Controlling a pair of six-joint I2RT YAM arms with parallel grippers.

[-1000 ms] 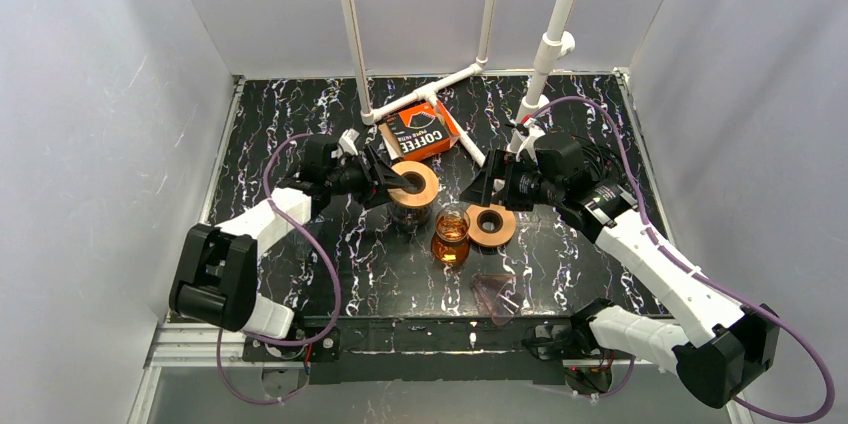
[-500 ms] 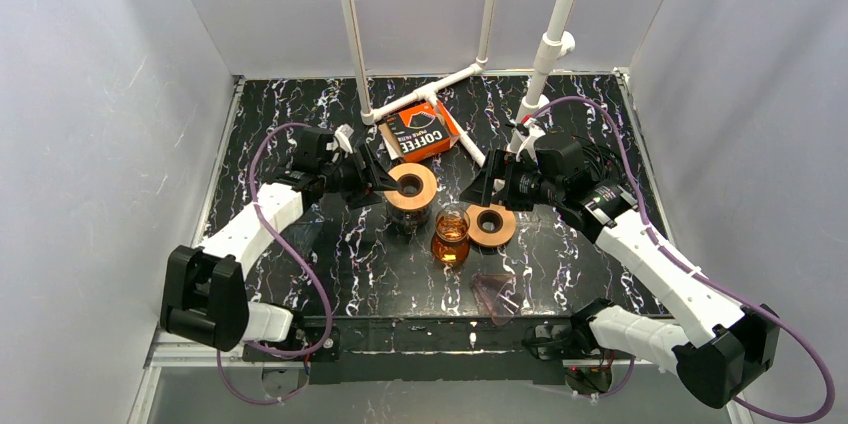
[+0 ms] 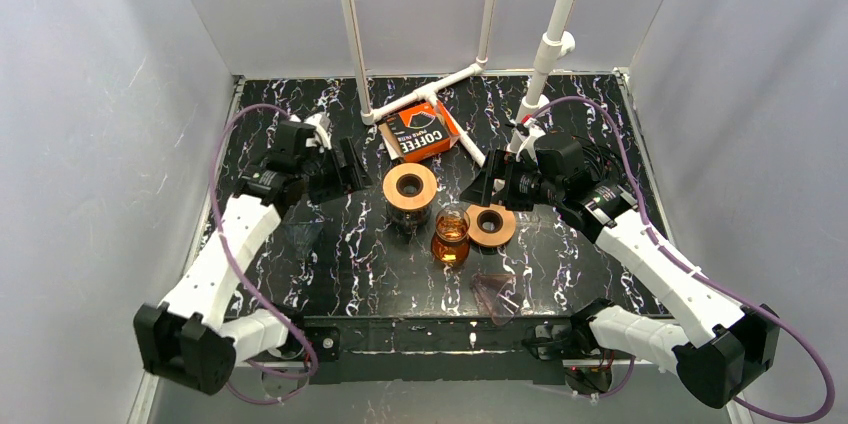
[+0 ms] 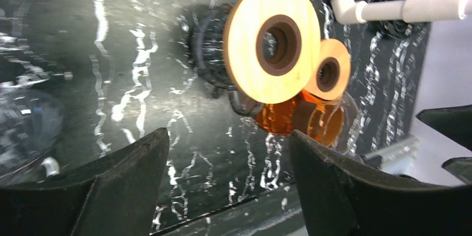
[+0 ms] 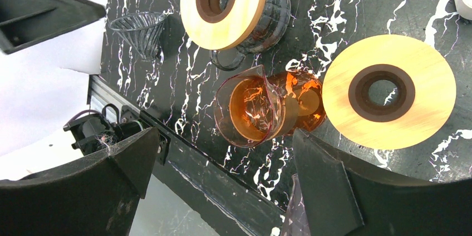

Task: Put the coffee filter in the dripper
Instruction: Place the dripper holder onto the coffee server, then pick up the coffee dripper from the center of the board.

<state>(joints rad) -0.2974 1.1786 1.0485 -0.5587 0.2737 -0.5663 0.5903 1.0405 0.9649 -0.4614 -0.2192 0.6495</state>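
Coffee filter box (image 3: 420,132) lies at the far middle of our worktop (image 3: 350,274), the wood-collared dripper (image 3: 410,187) just nearer, between our left pincer (image 3: 352,167) and right pincer (image 3: 478,189), both with jaws apart, holding nothing.
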